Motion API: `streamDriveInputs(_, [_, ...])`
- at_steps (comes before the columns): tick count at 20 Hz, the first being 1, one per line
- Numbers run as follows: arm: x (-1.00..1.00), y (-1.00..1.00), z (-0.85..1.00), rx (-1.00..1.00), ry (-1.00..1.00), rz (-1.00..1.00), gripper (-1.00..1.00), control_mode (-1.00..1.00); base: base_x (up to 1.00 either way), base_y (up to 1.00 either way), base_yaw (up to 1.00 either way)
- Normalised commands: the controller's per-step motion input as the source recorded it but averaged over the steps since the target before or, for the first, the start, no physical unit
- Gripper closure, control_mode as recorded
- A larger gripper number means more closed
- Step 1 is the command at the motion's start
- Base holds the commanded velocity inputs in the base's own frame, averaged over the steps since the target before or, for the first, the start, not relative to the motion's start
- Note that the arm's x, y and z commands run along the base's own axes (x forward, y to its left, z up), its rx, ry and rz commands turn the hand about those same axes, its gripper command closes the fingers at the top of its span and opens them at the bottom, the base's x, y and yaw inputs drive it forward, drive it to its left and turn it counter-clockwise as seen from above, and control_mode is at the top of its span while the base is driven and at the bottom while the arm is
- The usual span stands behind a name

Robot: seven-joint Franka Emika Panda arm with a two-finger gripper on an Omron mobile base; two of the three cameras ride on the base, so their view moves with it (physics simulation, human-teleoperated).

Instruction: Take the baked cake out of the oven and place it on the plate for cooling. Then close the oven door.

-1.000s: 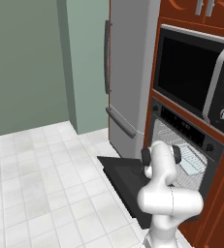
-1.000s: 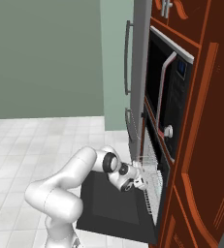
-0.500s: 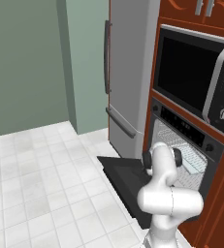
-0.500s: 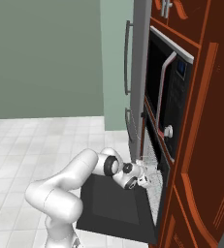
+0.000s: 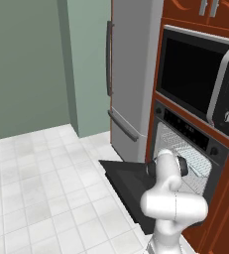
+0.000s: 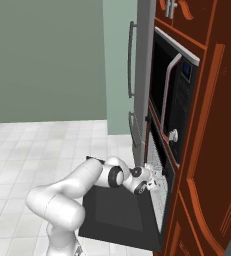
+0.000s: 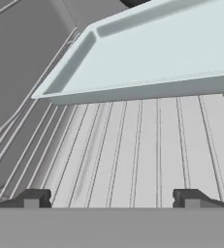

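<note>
**Gripper inside the open oven, facing a pale tray on the rack**

The baked cake cannot be made out with certainty; in the hand view a small dark shape (image 7: 135,2) sits at the top edge, beyond the far rim of a pale baking tray (image 7: 147,53), and may or may not be it. The tray rests on the wire rack (image 7: 133,145), ahead of and above the fingertips (image 7: 33,198), which stand wide apart with nothing between them.

The gripper (image 6: 154,184) reaches into the mouth of the oven (image 5: 183,149), whose pale interior and wire racks show behind the arm in the left base view. The oven door (image 6: 114,210) hangs fully down, a flat black panel under the forearm. Above the cavity runs the black control strip (image 5: 188,126), and above that sits the silver-trimmed microwave (image 5: 200,74). A tall grey refrigerator (image 5: 131,74) stands just beside the red-brown cabinetry (image 6: 212,125), over a white tiled floor (image 5: 41,188).
</note>
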Motion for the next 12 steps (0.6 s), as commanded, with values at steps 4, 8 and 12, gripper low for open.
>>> streamDriveInputs(4, [0.00,0.00,-0.12,0.00,0.00,0.00,-1.00,-1.00,0.00,0.00,0.00])
streamDriveInputs(8, [-0.21,0.12,0.01,0.00,0.00,0.00,-1.00,-1.00,0.00,0.00,0.00])
streamDriveInputs(12, [-0.43,0.19,0.22,0.00,-0.03,0.00,-1.00,-1.00,0.00,0.00,0.00])
